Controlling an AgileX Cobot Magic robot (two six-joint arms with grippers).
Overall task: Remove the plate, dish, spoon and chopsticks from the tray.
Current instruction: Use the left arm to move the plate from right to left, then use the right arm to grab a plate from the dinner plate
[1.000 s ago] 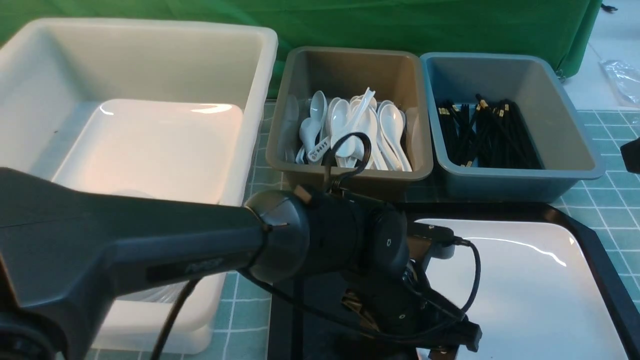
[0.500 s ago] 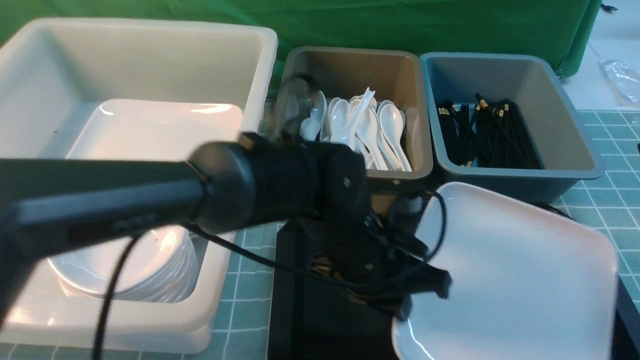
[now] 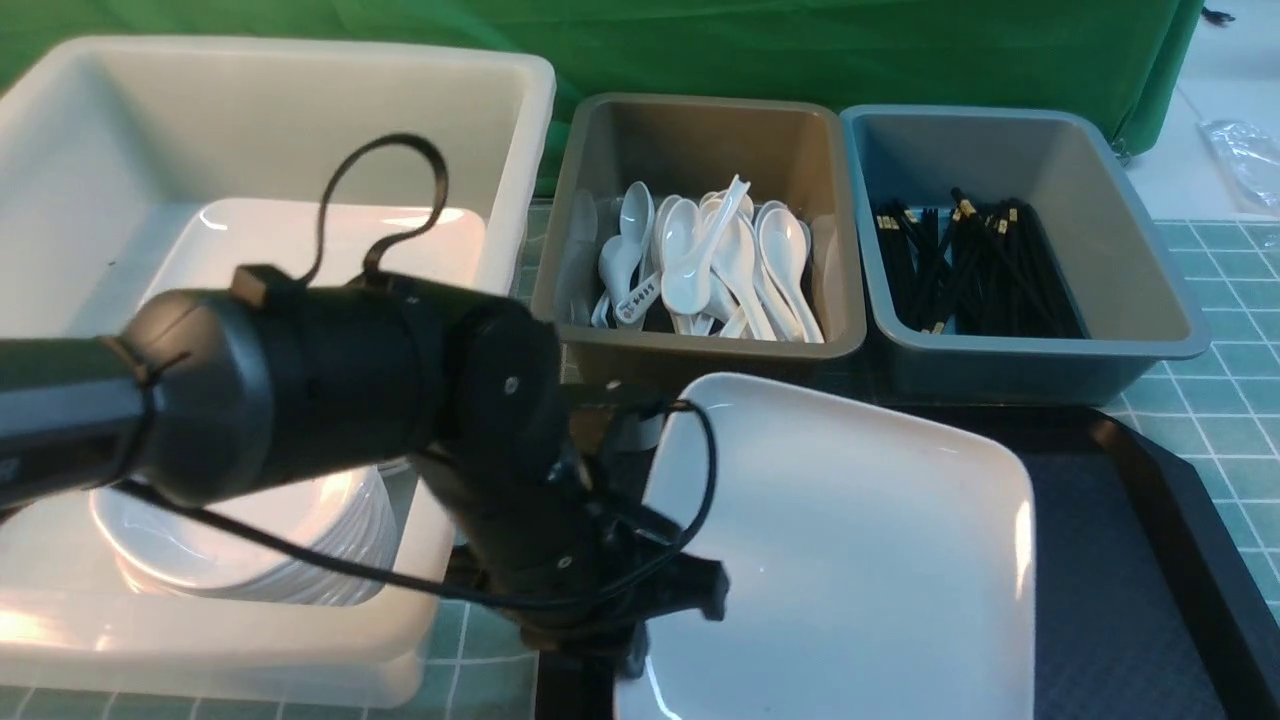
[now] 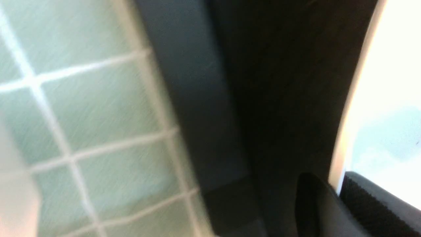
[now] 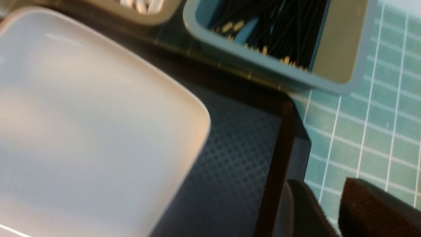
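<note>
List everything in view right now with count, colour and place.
plate: one, white, held above the tray's left part
tray: one, black, front right
white tub: one, left, holding one white rectangular dish and a stack of white round dishes
grey-brown tub: one, back middle, holding many white spoons
blue-grey tub: one, back right, holding many black chopsticks
mat: one, green checked, underneath
left gripper: shut on the plate's edge
right gripper: open, empty, by the tray's right rim
</note>
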